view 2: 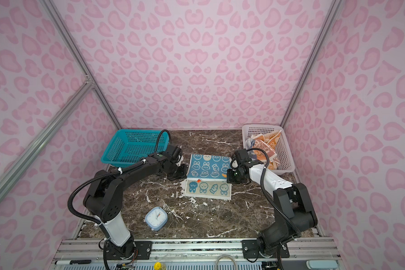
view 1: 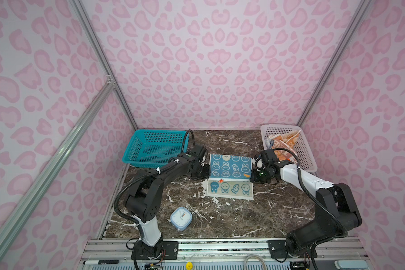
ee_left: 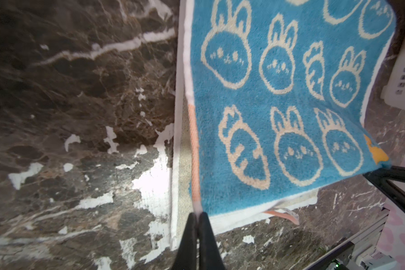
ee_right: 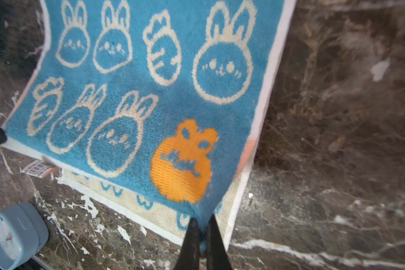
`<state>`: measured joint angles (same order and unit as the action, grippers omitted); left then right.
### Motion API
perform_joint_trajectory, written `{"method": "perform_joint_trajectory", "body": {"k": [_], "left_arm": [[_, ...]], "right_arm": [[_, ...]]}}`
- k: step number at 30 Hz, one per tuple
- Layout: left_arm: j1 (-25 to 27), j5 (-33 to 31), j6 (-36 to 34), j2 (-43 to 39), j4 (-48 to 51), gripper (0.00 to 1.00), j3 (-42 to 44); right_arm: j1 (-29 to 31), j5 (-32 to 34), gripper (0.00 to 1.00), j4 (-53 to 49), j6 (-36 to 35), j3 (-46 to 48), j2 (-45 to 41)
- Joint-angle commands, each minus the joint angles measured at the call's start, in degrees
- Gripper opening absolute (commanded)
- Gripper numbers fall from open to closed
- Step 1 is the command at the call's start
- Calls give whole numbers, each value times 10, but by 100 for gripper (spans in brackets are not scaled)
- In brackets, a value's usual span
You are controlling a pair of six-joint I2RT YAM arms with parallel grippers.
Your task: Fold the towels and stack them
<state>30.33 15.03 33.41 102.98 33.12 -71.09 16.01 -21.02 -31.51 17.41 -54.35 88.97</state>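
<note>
Holding the blue towel [view 1: 230, 167] by two corners, your arms stood on either side of it near the middle of the marble table [view 1: 243, 222].

Both top views gave you the layout. The blue face was raised toward the back. A cream strip of the same cloth, with blue rabbits, lay flat toward the front. From above, the wrist housings hid the fingertips.

Left wrist view: your left gripper [ee_left: 198, 216] was clenched on a pale-edged corner of the towel, its fingers pressed together with only cloth between them. The opposite corner ended at a black finger of the other arm.

Right wrist view: your right gripper [ee_right: 202, 222] was pinched tight on the corner beside the orange rabbit [ee_right: 181, 163]. From above, that motif was only a small orange fleck. This view also showed a barcode label [ee_right: 39, 168] poking out under the lifted layer.

Top views only:
- The orange-and-cream towel [view 1: 284, 142] lay crumpled in the white basket [view 1: 308, 161] at back right.
- A grey-blue scrap of cloth [view 1: 268, 143] lay beside it, with too little showing to identify it.
- The teal basket [view 1: 150, 149] sat at back left, just behind your left arm.

The pale blue clock [view 1: 181, 217] lay face up toward the front. It also showed at the edge of the right wrist view.
</note>
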Motion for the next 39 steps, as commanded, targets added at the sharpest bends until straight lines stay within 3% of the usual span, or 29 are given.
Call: {"method": "perform_joint_trajectory", "body": {"k": [1,11,19,25,31,39], "left_arm": [[6,-11,0,12,9,3,11],[6,-15,-4,84,5,3,-14],[-21,-37,-6,121,42,3,-103],[-42,-62,-26,96,76,3,-150],[-38,-60,-27,55,81,3,-120],[-26,-38,-11,45,44,3,-37]], "right_arm": [[-1,17,0,8,10,20,7],[1,8,0,65,32,28,81],[0,11,0,46,31,-73,145],[2,15,0,-10,18,-140,126],[15,17,0,-38,15,-134,84],[33,18,0,-1,31,-43,71]]}}
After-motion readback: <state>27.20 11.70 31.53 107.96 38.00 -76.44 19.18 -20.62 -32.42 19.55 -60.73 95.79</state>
